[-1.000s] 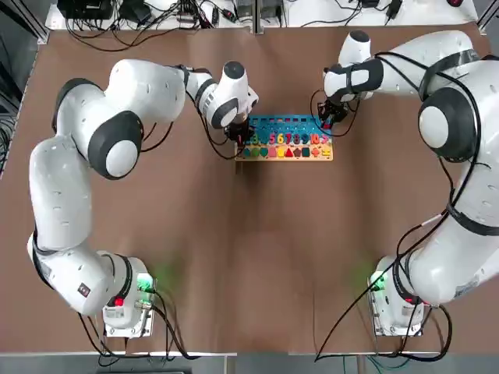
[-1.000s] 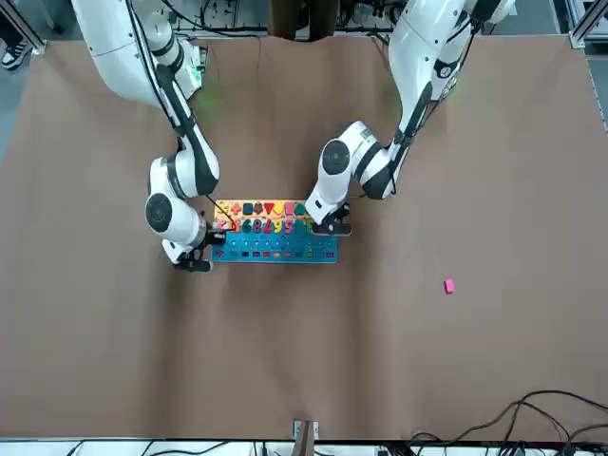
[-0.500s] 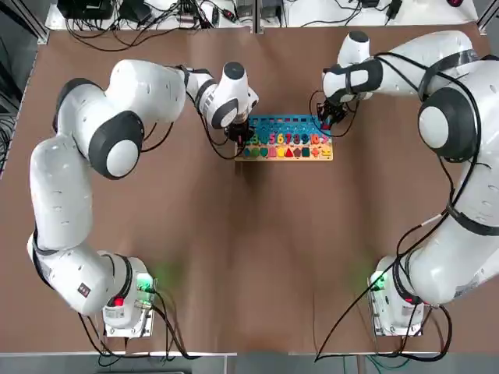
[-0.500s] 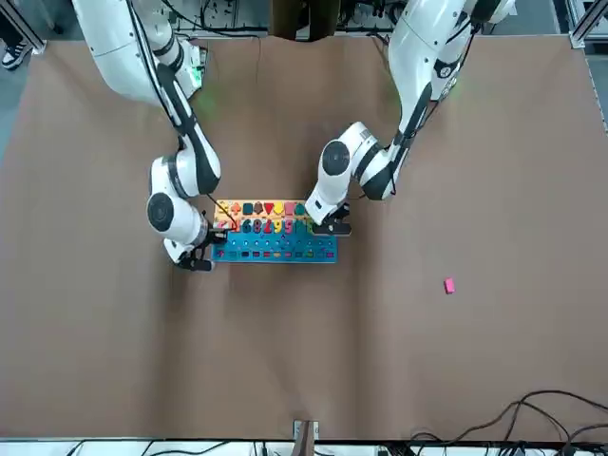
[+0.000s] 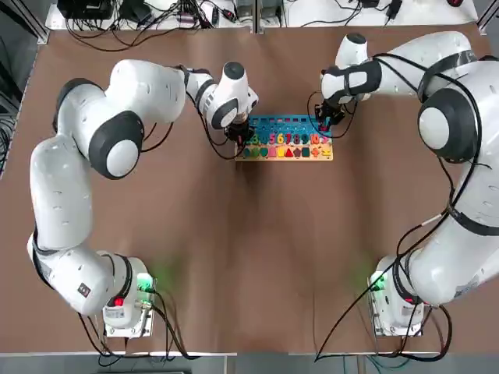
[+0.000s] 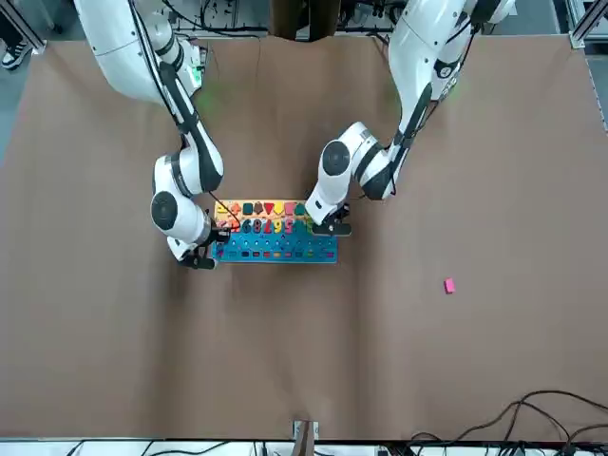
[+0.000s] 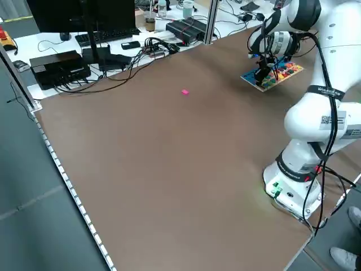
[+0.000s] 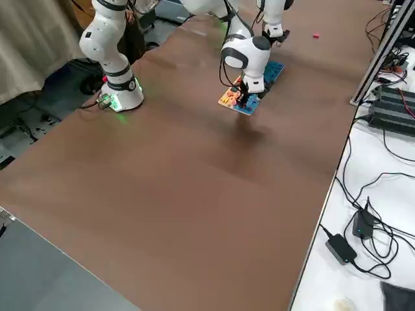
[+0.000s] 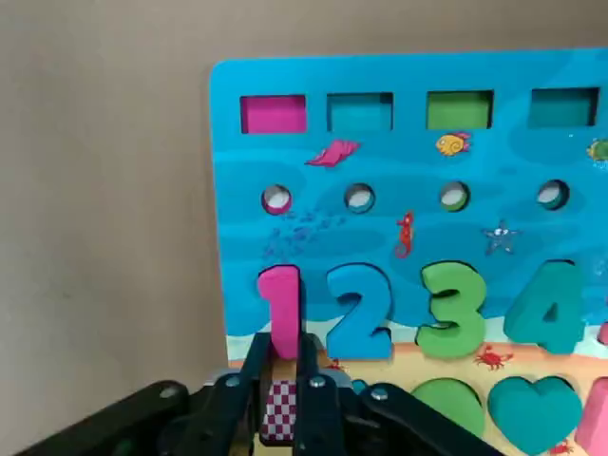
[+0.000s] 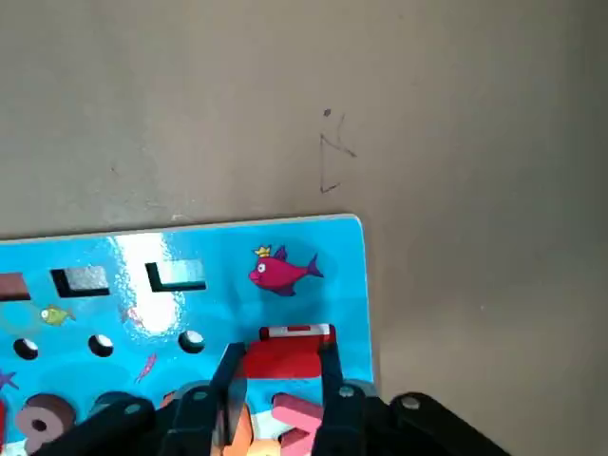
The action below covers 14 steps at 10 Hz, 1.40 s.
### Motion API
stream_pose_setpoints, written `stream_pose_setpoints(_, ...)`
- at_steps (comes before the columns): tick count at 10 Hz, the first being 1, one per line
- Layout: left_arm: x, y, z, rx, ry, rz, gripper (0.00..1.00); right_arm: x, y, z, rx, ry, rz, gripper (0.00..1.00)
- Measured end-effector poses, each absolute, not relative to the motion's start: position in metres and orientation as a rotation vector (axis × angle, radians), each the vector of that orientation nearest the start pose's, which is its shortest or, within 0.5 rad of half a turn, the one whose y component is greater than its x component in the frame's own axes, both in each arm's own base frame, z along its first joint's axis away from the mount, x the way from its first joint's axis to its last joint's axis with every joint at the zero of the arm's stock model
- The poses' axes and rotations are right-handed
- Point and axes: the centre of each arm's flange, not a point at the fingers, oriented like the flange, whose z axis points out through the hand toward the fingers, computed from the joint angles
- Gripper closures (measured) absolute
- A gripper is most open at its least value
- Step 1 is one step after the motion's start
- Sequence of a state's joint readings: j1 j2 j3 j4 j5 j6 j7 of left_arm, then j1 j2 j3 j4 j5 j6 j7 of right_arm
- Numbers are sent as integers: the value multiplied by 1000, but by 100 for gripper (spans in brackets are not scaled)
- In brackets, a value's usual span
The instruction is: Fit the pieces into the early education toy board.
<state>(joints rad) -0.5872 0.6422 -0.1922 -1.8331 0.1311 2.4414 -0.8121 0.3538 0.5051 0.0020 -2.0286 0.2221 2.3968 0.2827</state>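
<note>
Brown table [image 6: 285, 361], toy board [image 6: 285, 249] toward its far edge, right gripper [image 10: 281, 359] clenched on red block [image 10: 293, 351] over board's right part, left gripper [image 9: 283, 344] at pink number 1 [image 9: 281, 302], grip cannot be told, pink piece [image 6: 449, 286] nearer table's left edge.

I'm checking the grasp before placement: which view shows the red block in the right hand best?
The right wrist view: the red block sits large between the right hand's fingers. I can't make it out in the others.

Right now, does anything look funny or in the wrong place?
Yes, one thing: a small pink block lies alone on the brown table, away from the blue and yellow puzzle board.
</note>
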Motion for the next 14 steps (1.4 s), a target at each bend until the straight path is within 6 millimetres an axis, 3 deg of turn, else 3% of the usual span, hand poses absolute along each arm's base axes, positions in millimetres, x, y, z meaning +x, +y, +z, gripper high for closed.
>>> stream_pose_setpoints(14, 468, -449, 188, -3159, 45, 40, 80, 551, 193, 182, -3025, 142, 237, 64)
